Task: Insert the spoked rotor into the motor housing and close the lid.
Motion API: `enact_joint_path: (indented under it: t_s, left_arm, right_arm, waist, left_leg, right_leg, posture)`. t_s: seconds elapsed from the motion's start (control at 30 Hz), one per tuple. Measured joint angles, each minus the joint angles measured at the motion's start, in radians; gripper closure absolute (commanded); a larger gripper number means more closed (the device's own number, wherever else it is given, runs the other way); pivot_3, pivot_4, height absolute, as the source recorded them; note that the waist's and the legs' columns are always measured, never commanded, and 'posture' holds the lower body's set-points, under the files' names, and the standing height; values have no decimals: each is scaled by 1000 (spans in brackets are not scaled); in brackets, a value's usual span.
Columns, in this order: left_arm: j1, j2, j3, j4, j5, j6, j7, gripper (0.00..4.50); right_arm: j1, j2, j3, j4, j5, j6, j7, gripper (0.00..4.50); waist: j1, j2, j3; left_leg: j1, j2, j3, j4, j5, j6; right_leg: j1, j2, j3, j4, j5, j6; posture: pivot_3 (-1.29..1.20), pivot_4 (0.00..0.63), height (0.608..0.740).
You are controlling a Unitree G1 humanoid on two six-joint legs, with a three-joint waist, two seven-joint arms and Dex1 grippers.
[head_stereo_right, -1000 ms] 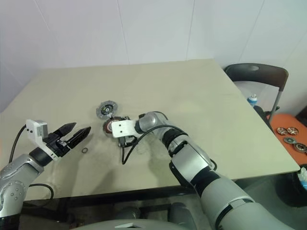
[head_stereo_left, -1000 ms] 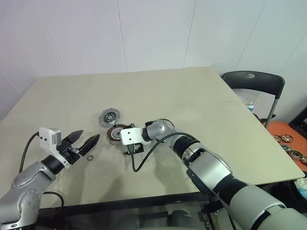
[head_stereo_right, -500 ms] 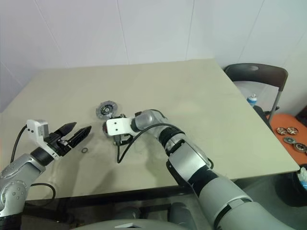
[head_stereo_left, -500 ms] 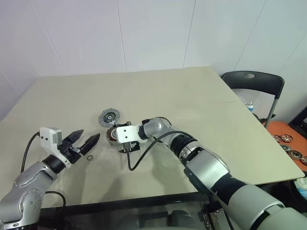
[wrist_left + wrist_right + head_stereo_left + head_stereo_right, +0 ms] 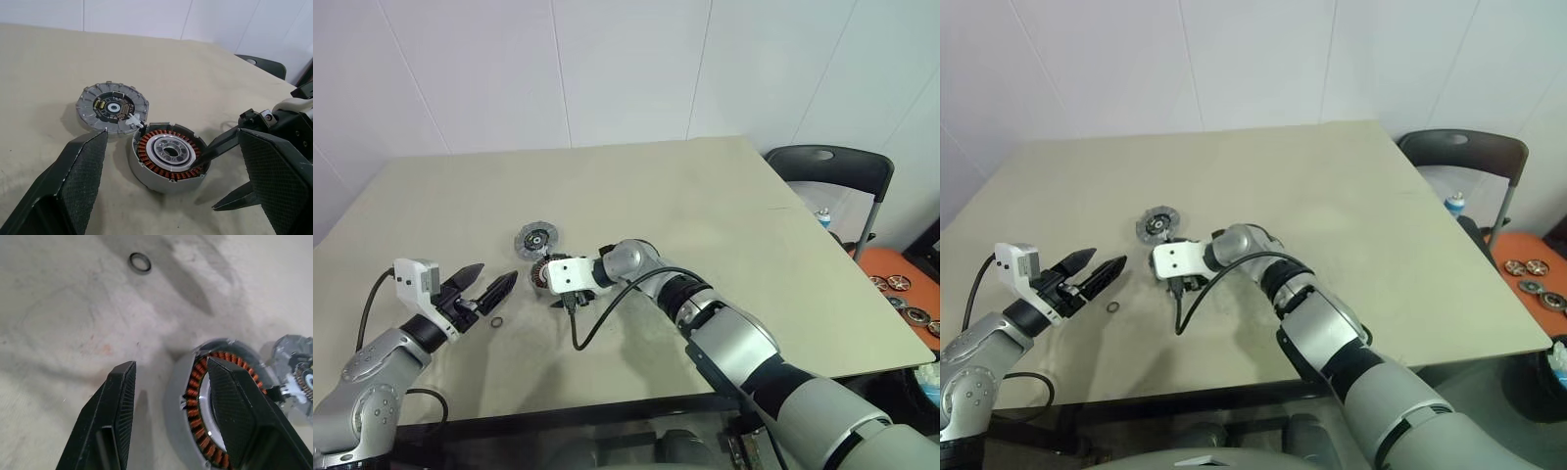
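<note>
The biggest risk I see is at the motor housing [image 5: 168, 156]: the right gripper [image 5: 171, 396] straddles its near wall, one finger over the copper windings and the other outside the grey shell. If the jaws close off-centre, the finger inside could scrape the windings, or the squat housing could tip or skid across the table [image 5: 705, 215] into the lid [image 5: 111, 106], which lies just past it and almost touches its rim. The jaws stand partly apart with nothing clamped yet, as far as the pictures tell. The spoked rotor is not something I can make out, so the housing reads as empty, its silvery centre bare.

The left gripper [image 5: 487, 290] hovers with fingers spread wide and empty, the housing and lid ahead of its tips. A small o-ring [image 5: 140, 262] lies just beside those tips, well clear of the right gripper; a careless sweep could knock it away.
</note>
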Motion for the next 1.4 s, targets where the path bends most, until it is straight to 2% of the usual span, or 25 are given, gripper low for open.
enact_joint_path:
  t_s: [0.03,0.1,0.2,0.53,0.63,0.7,0.93,1.13,1.4]
  left_arm:
    - [0,-2,0,0,0,0,1,0]
    - [0,-2,0,0,0,0,3,0]
    - [-1,-5,0,0,0,0,8,0]
    - [-13,-11,-6,0,0,0,15,0]
    - [-16,-11,-6,1,1,0,16,0]
    - [-16,-11,-6,1,1,0,17,0]
    - [-17,-8,-6,1,-2,8,12,0]
    - [-51,64,10,2,-36,40,-30,0]
    - [-122,106,32,61,-37,40,-52,0]
  right_arm:
    - [-1,3,0,0,0,0,-5,2128]
    - [-3,5,0,0,0,1,-12,2478]
    - [-5,5,5,0,-6,3,-33,3285]
    - [-8,3,9,0,-27,3,-71,3285]
    - [-8,0,13,0,-33,2,-67,3864]
    - [-7,-3,20,0,-34,2,-51,4465]
    - [-7,-9,31,0,-44,4,-39,4465]
    - [-7,-15,32,0,-45,4,-36,4465]
    - [-7,-39,46,-26,-38,-4,107,4465]
  waist:
    - [0,0,0]
    - [0,0,0]
    - [1,0,0]
    - [1,0,0]
    - [0,0,0]
    - [0,0,0]
    - [0,0,0]
    - [0,0,0]
    - [-1,0,0]
  left_leg:
    - [0,0,0,0,0,0]
    - [0,0,0,0,0,0]
    - [0,0,0,0,0,0]
    - [0,0,0,0,0,0]
    - [0,0,0,0,0,0]
    - [0,0,0,0,0,0]
    - [0,0,0,0,0,0]
    - [0,0,0,0,0,0]
    - [0,0,0,0,0,0]
  right_leg:
    - [0,0,0,0,0,0]
    - [0,0,0,0,0,0]
    - [0,0,0,0,0,0]
    - [0,0,0,0,0,0]
    - [0,0,0,0,0,0]
    - [0,0,0,0,0,0]
    - [0,0,0,0,0,0]
    - [0,0,0,0,0,0]
    - [0,0,0,0,0,0]
  posture:
    - [0,0,740]
    - [0,0,740]
    - [0,0,740]
    - [0,0,740]
    - [0,0,740]
    - [0,0,740]
    - [0,0,740]
    - [0,0,740]
    - [0,0,740]
